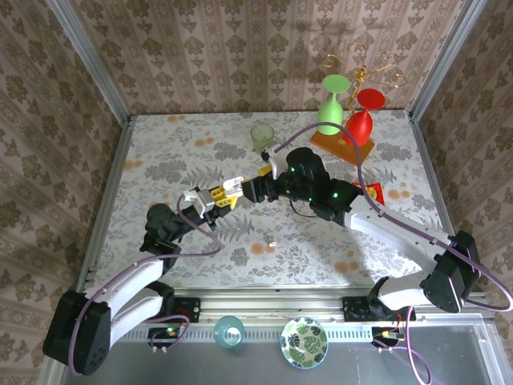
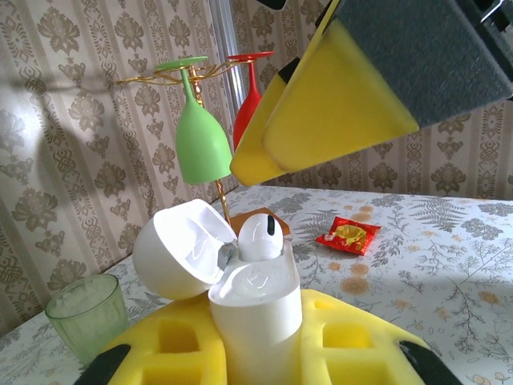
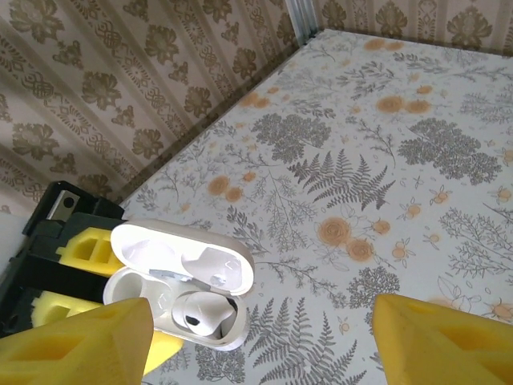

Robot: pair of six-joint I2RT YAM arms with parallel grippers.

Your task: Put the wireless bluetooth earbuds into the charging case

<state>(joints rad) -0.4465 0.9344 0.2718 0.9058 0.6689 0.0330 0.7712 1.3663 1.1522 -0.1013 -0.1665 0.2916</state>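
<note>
In the top external view, the left gripper (image 1: 224, 195) is clamping its yellow pads onto the white charging case (image 1: 233, 186) above mid-table, and the right gripper (image 1: 252, 189) is hanging just beside it, facing it. A loose earbud (image 1: 271, 239) is lying on the floral table (image 1: 160, 152), nearer the arm bases and apart from both grippers. A green tumbler (image 1: 262, 136) is standing behind the case, a rack with a green wine glass (image 1: 332, 108) and a red wine glass (image 1: 362, 119) is occupying the far right corner, and a red packet (image 1: 375, 192) is lying right of the right arm. In the left wrist view, the case is standing upright between the pads with its lid (image 2: 176, 249) hanging open to the left and a seated earbud (image 2: 258, 237) sitting in its body. The right gripper's yellow fingers (image 2: 337, 104) are looming close above. In the right wrist view, those fingers are standing wide apart, holding nothing, with the open case below them.
</note>
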